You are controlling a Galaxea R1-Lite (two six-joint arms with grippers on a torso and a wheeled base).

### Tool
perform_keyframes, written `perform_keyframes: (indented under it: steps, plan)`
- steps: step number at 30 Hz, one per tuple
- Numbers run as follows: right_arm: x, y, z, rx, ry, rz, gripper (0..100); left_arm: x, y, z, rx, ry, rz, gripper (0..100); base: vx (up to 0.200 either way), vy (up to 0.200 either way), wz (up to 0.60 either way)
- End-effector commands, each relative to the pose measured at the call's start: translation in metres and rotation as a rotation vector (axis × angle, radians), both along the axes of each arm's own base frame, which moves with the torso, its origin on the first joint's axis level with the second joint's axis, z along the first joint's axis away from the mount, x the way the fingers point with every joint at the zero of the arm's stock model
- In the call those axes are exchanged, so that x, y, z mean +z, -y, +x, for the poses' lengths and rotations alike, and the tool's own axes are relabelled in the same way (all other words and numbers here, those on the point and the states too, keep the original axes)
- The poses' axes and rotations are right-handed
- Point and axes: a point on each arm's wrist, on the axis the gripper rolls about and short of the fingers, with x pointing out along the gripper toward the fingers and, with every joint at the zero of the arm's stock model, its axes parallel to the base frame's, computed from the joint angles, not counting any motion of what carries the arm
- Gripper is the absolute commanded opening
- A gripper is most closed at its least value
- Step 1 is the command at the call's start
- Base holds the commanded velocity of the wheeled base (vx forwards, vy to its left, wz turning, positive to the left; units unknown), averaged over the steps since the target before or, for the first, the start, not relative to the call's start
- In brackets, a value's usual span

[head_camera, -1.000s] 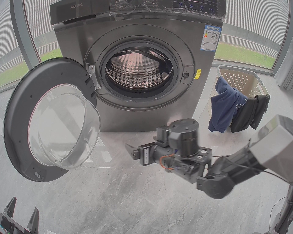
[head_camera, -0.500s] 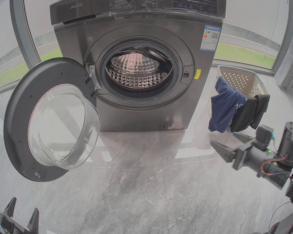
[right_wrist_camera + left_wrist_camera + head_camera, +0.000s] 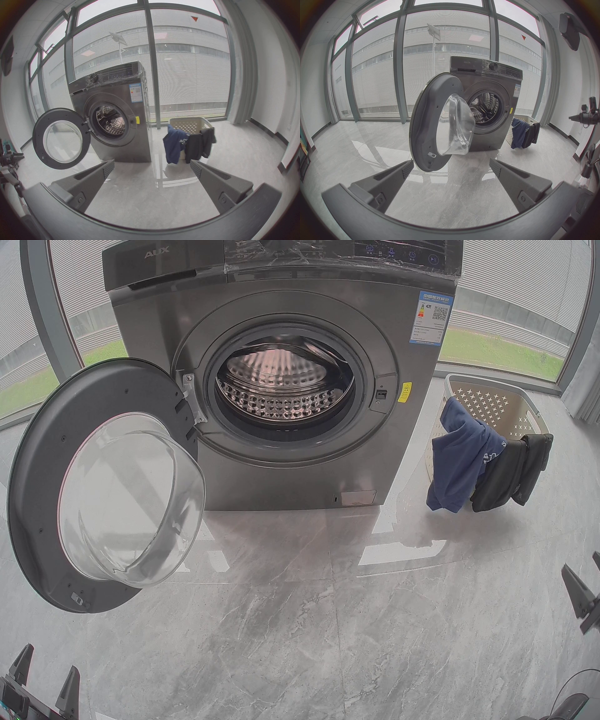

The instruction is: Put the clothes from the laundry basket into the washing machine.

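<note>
Fingers (image 3: 218, 184) spread — clothes (image 3: 462, 455) drape basket (image 3: 500, 404).

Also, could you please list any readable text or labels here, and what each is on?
Brand mark on the washing machine top panel: not quoted here.
Blue-and-white sticker on its front: too small to read.
Yellow tag below it: unreadable.
Control display symbols: too blurred.

The left gripper (image 3: 45, 677) sits low at about 8 o'clock in the head view. Its two dark fingers (image 3: 69, 687) point upward and stand well apart. The right gripper (image 3: 581, 565) shows at the edge between 3 and 4 o'clock, jaws likewise spread wide.
</note>
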Motion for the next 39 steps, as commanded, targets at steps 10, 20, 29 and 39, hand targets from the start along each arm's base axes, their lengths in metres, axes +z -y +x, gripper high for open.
perform_keyframes:
  steps: [10,20,29,39]
  plan:
    - [-0.080,0.010,-0.072,-0.161,0.027,-0.044,100,-0.004,0.000,0.001,0.002,-0.007,0.000,100,0.000,-0.120,0.00]
    - [-0.080,0.007,-0.073,-0.028,0.002,-0.083,100,-0.004,0.000,0.000,0.002,-0.005,0.000,100,0.000,-0.200,0.00]
    - [-0.078,0.008,-0.075,-0.089,-0.061,-0.062,100,-0.004,0.000,0.001,0.002,-0.007,0.000,100,0.000,-0.178,0.00]
    - [-0.079,0.010,-0.075,-0.192,-0.052,-0.061,100,-0.004,0.000,0.001,0.002,-0.007,0.000,100,0.000,0.000,0.00]
